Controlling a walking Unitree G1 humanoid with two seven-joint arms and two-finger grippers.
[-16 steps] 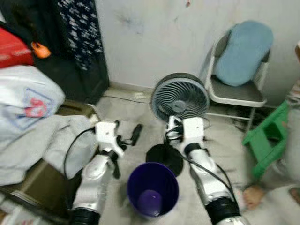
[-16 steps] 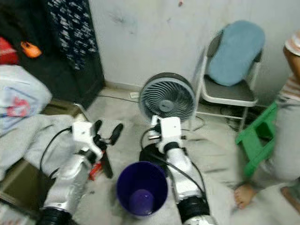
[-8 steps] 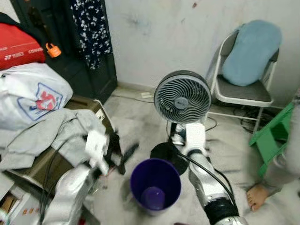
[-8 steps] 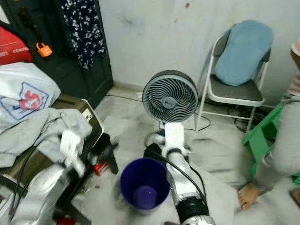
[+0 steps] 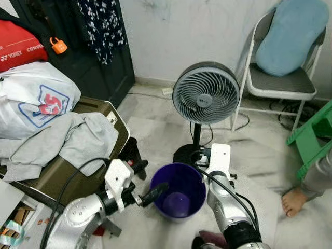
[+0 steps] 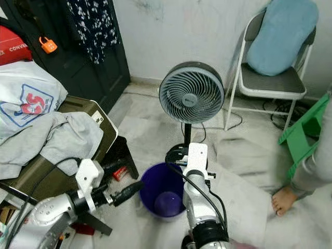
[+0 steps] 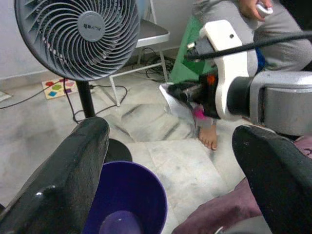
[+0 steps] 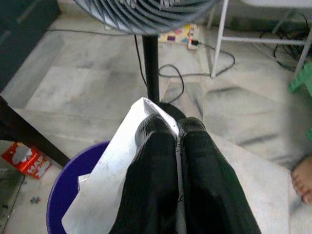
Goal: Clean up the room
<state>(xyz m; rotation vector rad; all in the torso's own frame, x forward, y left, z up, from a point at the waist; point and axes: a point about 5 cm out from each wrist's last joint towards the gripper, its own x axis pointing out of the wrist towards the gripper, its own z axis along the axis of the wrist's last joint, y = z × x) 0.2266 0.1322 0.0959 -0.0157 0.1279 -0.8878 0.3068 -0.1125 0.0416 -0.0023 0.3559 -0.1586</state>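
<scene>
Right gripper (image 8: 176,134) fingers are pinched together on a silvery wrapper (image 8: 114,187), which I hold just above the far right rim of the purple bin (image 5: 178,189). Beyond it stands the grey fan (image 5: 206,94). My left gripper (image 5: 146,181) hovers with fingers spread at the bin's left side.

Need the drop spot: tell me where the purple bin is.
The purple bin stands on the floor between both arms, just before the fan's base, its rim beside the right pincer.
</scene>
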